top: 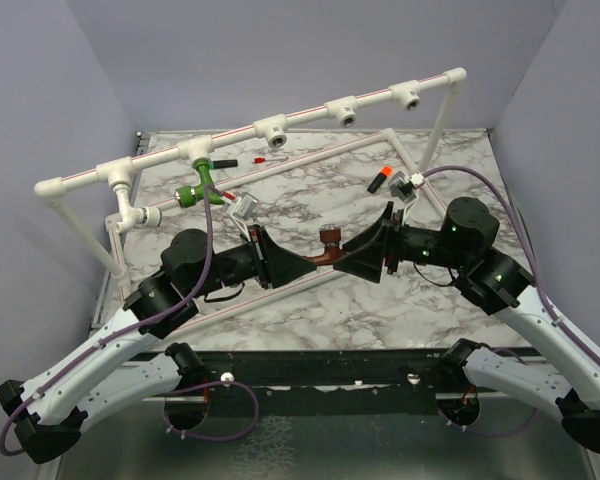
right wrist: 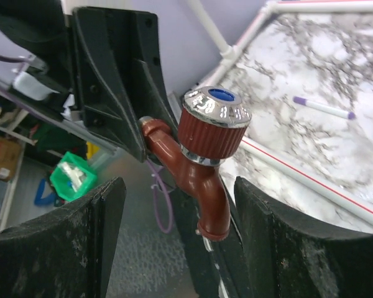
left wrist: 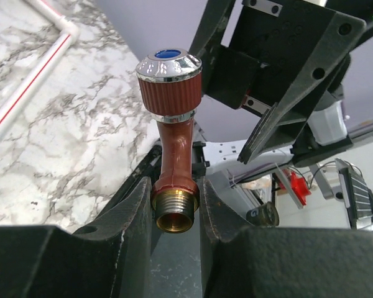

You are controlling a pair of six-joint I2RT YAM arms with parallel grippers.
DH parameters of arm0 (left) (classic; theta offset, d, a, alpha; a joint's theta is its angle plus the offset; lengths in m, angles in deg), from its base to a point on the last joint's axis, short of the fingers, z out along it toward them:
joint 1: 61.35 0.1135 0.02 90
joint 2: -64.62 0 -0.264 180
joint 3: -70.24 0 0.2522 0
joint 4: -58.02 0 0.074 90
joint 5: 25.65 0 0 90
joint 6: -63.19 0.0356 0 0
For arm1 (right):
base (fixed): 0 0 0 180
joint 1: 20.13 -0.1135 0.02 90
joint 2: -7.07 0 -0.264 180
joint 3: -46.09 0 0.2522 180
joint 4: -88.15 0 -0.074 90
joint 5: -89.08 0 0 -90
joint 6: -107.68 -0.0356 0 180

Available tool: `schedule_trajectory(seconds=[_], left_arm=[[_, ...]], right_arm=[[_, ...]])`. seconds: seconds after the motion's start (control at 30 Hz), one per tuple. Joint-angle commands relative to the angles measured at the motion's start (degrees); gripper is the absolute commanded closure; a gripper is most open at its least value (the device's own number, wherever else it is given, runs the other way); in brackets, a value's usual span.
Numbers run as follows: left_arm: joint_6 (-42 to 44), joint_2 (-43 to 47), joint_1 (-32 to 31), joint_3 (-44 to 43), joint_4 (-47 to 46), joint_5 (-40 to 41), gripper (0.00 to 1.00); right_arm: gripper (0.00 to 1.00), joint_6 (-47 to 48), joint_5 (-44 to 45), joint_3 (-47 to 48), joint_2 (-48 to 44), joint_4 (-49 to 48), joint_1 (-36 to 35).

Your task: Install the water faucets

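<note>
A dark reddish-brown water faucet (top: 328, 247) with a chrome-capped knob hangs above the marble table between my two grippers. My left gripper (top: 283, 264) is shut on its brass threaded end (left wrist: 175, 211), and the knob (left wrist: 169, 79) points away from the fingers. My right gripper (right wrist: 179, 202) is open, with a finger on each side of the spout (right wrist: 212, 205) and a gap on both sides. A green water faucet (top: 197, 189) sits at a tee of the white pipe frame (top: 310, 112) at the back left.
The pipe frame spans the back of the table, with several open tees (top: 347, 112) along its top rail. An orange-and-black cylinder (top: 384, 178) lies at the back right. My left gripper's wrist camera is near the green faucet. A purple-capped pen (right wrist: 323, 107) lies on the marble.
</note>
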Motion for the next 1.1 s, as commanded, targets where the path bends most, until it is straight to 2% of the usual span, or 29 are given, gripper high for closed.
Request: schedule_trajectory(seconds=[0.0,0.17,0.47,0.67,1.07], left_arm=[[0.63,1.87,0.35,1.31,-7.35,-4.92,1.0],[-0.32,2.88,0.33,2.6,-13.57,-6.87,1.0],[0.22,4.48,0.36,3.0,-18.51,-6.81,1.0],[0.38,4.15,0.3,3.07,-18.5,-6.92,1.0],[1.6,4.94,0.31,2.97,-15.28,-4.46,1.0]], right_arm=[[0.25,-6.07,-6.79,-1.03,-0.45,-9.45,-0.4],[0.27,-10.48,-9.1,-2.7,0.11,-16.3,-0.39],[0.33,-15.39,-11.41,-5.98,0.79,-23.67,-0.4],[0.38,-16.74,-11.97,-6.82,0.37,-26.2,-0.38],[0.49,-15.55,-10.71,-6.23,-1.41,-25.35,-0.39]])
